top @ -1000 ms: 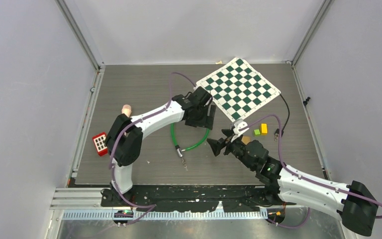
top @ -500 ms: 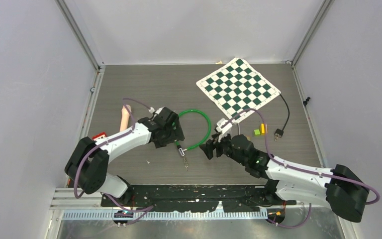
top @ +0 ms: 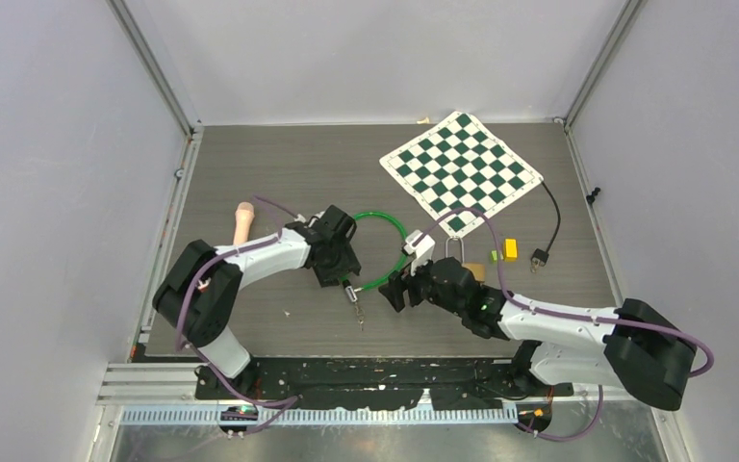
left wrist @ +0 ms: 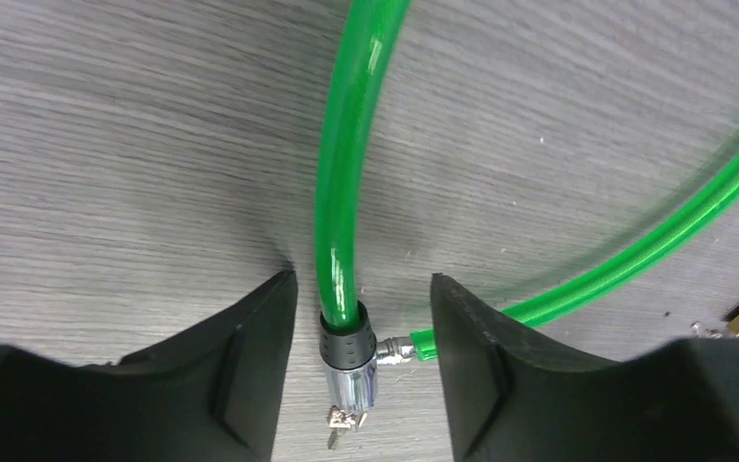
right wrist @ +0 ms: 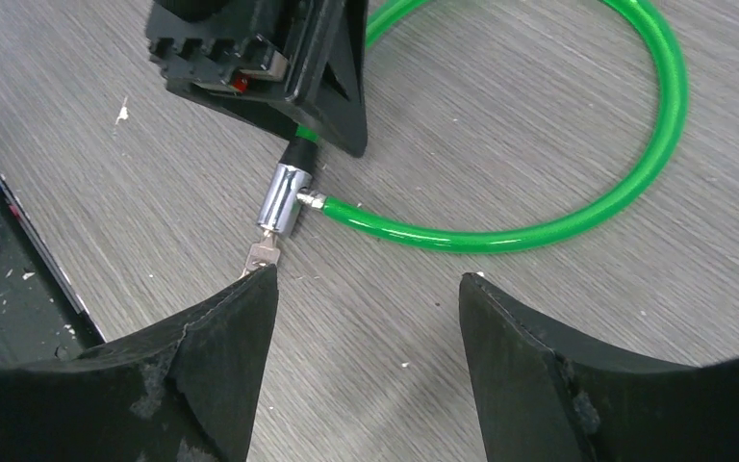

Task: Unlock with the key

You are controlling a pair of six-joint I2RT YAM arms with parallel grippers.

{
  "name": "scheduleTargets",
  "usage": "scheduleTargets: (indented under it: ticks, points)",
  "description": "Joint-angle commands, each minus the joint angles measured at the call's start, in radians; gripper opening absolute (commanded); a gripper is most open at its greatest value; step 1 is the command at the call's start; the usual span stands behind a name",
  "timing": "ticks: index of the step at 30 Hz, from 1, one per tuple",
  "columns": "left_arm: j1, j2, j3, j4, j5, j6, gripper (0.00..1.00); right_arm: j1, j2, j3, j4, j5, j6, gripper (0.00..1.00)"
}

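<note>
A green cable lock lies looped on the table. Its chrome and black barrel has a small key in its end. My left gripper is open and straddles the barrel without touching it. The cable runs up between the fingers and the key shows below. My right gripper is open and empty, low over the table just right of the key. In the right wrist view the key sits by the left fingertip of that gripper, below the barrel.
A green and white chessboard lies at the back right. A black cable, a yellow block and a green block are to the right. A brass padlock sits behind my right wrist. A beige peg lies at left.
My left gripper has moved from beside the chessboard down and forward onto the lock barrel. My right gripper has moved left toward the key.
</note>
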Motion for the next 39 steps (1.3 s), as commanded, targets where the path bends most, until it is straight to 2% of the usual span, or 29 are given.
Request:
scheduleTargets:
  ticks: [1, 4, 7, 11, 17, 24, 30, 32, 34, 36, 37, 39]
  points:
    - [-0.034, 0.043, 0.040, -0.043, 0.009, -0.082, 0.49, 0.026, 0.044, -0.029, 0.156, -0.018, 0.009, 0.75]
    - [-0.041, 0.042, 0.045, -0.067, 0.025, -0.135, 0.29, 0.073, 0.117, -0.043, 0.246, 0.013, -0.028, 0.73]
    - [-0.046, 0.006, 0.029, -0.076, 0.023, -0.201, 0.15, 0.137, 0.189, -0.059, 0.317, 0.068, -0.069, 0.70]
    - [-0.047, -0.039, 0.016, -0.086, 0.001, -0.253, 0.06, 0.215, 0.244, -0.060, 0.380, 0.131, -0.126, 0.67]
    - [-0.047, -0.045, 0.010, -0.067, 0.029, -0.277, 0.04, 0.251, 0.299, -0.033, 0.366, 0.200, -0.153, 0.65]
    - [-0.047, -0.052, -0.003, -0.040, 0.049, -0.286, 0.03, 0.255, 0.393, 0.012, 0.380, 0.277, -0.155, 0.56]
    - [-0.047, -0.062, -0.016, -0.019, 0.060, -0.301, 0.03, 0.256, 0.428, 0.028, 0.400, 0.276, -0.156, 0.51]
    - [-0.046, -0.066, -0.022, -0.006, 0.063, -0.308, 0.02, 0.255, 0.438, 0.033, 0.404, 0.272, -0.153, 0.46]
    - [-0.047, -0.074, -0.035, 0.014, 0.077, -0.319, 0.02, 0.256, 0.445, 0.035, 0.404, 0.263, -0.148, 0.38]
    - [-0.046, -0.087, -0.056, 0.042, 0.099, -0.335, 0.00, 0.255, 0.445, 0.035, 0.405, 0.256, -0.139, 0.26]
    - [-0.047, -0.096, -0.070, 0.061, 0.104, -0.345, 0.00, 0.255, 0.444, 0.034, 0.406, 0.254, -0.136, 0.16]
    - [-0.046, -0.122, -0.104, 0.107, 0.108, -0.366, 0.00, 0.252, 0.435, 0.031, 0.403, 0.239, -0.123, 0.07]
